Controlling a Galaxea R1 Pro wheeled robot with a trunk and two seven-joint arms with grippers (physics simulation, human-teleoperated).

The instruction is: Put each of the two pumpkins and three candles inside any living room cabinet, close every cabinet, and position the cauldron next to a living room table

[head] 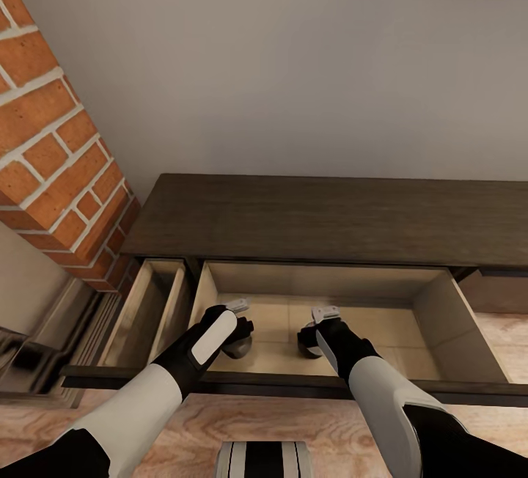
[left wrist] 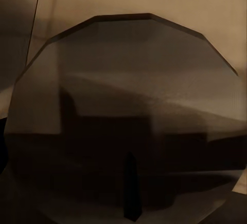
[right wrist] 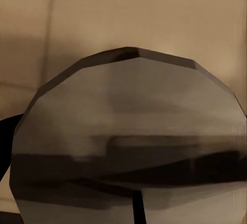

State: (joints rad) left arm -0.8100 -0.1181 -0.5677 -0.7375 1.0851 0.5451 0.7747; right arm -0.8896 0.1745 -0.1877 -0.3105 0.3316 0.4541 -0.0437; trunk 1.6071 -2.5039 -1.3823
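Note:
The cabinet (head: pixel 315 218) is a long, low dark-brown console against the wall, and its wide drawer (head: pixel 469 335) is pulled out, showing a tan interior. Both my grippers reach down into that drawer. My left gripper (head: pixel 239 331) is shut on a candle (head: pixel 240 350) near the drawer's left side. About a hand's width to its right, my right gripper (head: pixel 314 333) is shut on another candle (head: pixel 308 346). Each wrist view looks straight onto a candle's round grey top, one candle (left wrist: pixel 128 110) and the other candle (right wrist: pixel 128 131), each with a dark wick. The candles hide the fingers. Pumpkins and cauldron are out of view.
A narrow drawer (head: pixel 147 313) to the left of the wide one is also pulled out. A red brick column (head: pixel 59 141) stands at the cabinet's left end. The wide drawer's right half is bare tan wood. My base (head: pixel 264 460) sits on the wood floor before the drawer front.

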